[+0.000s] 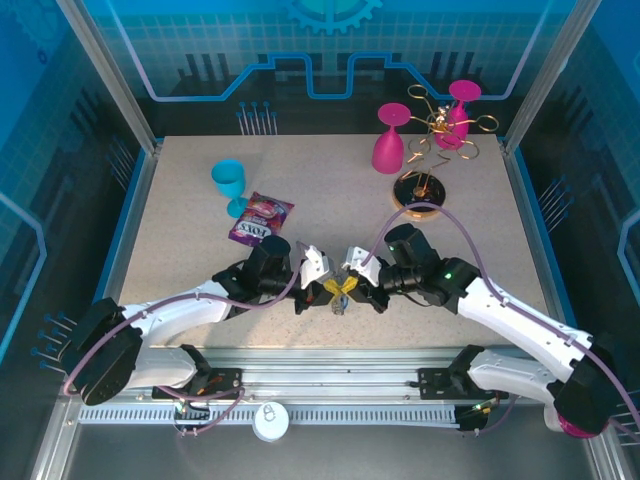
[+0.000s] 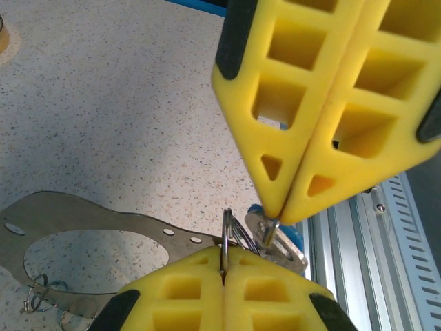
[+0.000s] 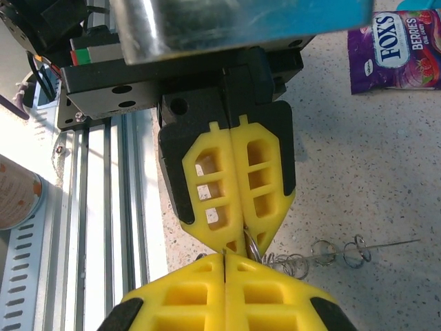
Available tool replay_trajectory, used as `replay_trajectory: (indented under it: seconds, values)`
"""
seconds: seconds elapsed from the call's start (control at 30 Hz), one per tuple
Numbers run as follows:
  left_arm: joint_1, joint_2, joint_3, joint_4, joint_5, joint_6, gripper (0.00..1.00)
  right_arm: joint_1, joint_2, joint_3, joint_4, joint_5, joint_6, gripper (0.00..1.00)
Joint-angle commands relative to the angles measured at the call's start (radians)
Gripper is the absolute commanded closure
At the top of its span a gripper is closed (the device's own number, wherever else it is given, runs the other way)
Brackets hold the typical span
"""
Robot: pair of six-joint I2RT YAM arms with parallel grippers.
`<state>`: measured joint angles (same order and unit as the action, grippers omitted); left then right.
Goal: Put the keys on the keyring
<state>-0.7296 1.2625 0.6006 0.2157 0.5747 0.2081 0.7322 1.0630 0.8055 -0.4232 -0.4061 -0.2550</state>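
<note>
Threading stage, as I judge it from the console; no key counts as finished yet.

Left gripper [image 1: 327, 291]: jaws clenched on one upright coil of the keyring [image 2: 226, 238]. Right gripper [image 1: 353, 287]: jaws clenched on the metal end of the blue-headed key [image 2: 295, 240]. The two grippers meet tip to tip above the worktop [image 1: 180, 200], on the near side of the candy bag [image 1: 260, 217] and slightly to its right. Key and coil touch, but I cannot tell whether the coil has entered the key's hole.

Remaining work, in my estimate: seat this key fully, then fetch and thread the second.

Counts:
- Keys: one identified. I cannot make out a yellow-headed one against the yellow fingers.
- Small wire rings [image 3: 324, 253]: at least three, trailing from the pinched coil.
- Flat punched metal plate [image 2: 76, 214]: one.
- Candy bag: one.
- Teal cup [image 1: 228, 180]: one, just beyond the bag.
- Pink glasses [image 1: 391, 140]: two, well beyond the bag to its right, by one gold wire rack [image 1: 440, 125].
</note>
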Motion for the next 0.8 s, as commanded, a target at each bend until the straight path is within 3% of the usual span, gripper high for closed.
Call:
replay_trajectory:
  seconds: [0.0, 0.77]
  values:
    - [-0.003, 0.009, 0.028, 0.018, 0.044, -0.003, 1.0, 0.015, 0.01, -0.005, 0.04, 0.029, 0.019, 1.0]
    - [-0.005, -0.023, 0.018, 0.02, 0.034, 0.031, 1.0, 0.044, 0.054, 0.026, 0.079, 0.276, 0.215, 1.0]
